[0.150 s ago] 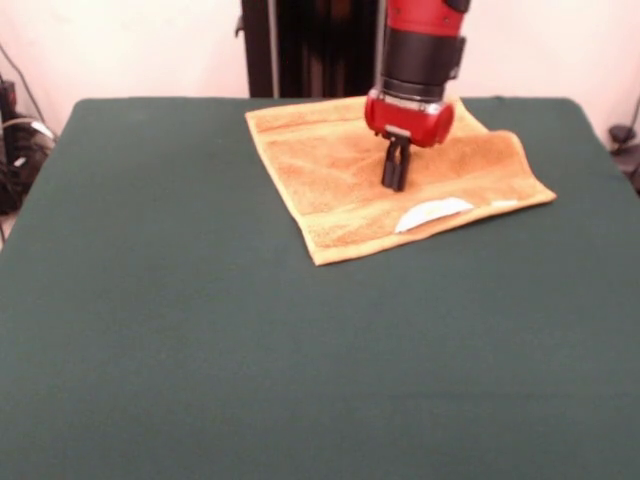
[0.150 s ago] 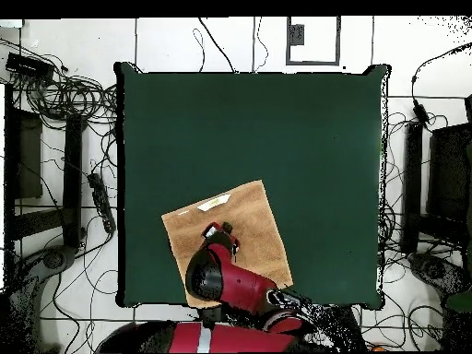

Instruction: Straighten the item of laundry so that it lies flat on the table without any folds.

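Observation:
The item of laundry (image 1: 340,175), an orange-tan towel, lies spread at the far side of the table (image 1: 200,320), turned at an angle. A white label (image 1: 433,212) shows near its front edge. Its right part rises in a low ridge (image 1: 500,145). My gripper (image 1: 395,180) points straight down over the towel's middle, fingers together and shut, tips at or just above the cloth. From overhead the towel (image 2: 249,221) lies near the table's (image 2: 258,129) bottom edge, with the gripper (image 2: 224,232) over it and the arm hiding its lower part.
Cables and equipment lie on the floor (image 2: 64,101) around the table. A dark stand (image 1: 300,45) rises behind the table's far edge.

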Controlling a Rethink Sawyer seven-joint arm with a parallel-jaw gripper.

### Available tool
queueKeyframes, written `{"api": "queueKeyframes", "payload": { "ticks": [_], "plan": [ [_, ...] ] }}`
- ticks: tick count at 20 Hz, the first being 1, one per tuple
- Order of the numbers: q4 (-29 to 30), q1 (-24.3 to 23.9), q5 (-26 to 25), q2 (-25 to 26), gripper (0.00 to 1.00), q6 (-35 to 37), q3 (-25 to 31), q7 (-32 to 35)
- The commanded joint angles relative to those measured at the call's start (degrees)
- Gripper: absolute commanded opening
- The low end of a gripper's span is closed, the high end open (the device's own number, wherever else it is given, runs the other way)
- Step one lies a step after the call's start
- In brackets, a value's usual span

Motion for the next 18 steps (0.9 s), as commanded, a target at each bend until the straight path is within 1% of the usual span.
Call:
{"api": "queueKeyframes", "payload": {
  "ticks": [1, 7, 10, 13, 18],
  "plan": [
    [-11.3, -6.6, -9.1, 7.6, 0.00, -3.7, 14.6, 13.2],
    [-13.0, -12.2, -16.5, 6.7, 0.00, 0.6, 20.5, 11.1],
    [-13.6, -13.3, -18.6, 5.7, 0.00, 2.3, 21.5, 9.2],
    [-14.4, -15.5, -22.2, 5.7, 0.00, 4.4, 23.8, 7.4],
    [-15.4, -17.5, -27.3, 5.6, 0.00, 6.7, 26.1, 4.9]
  ]
}}
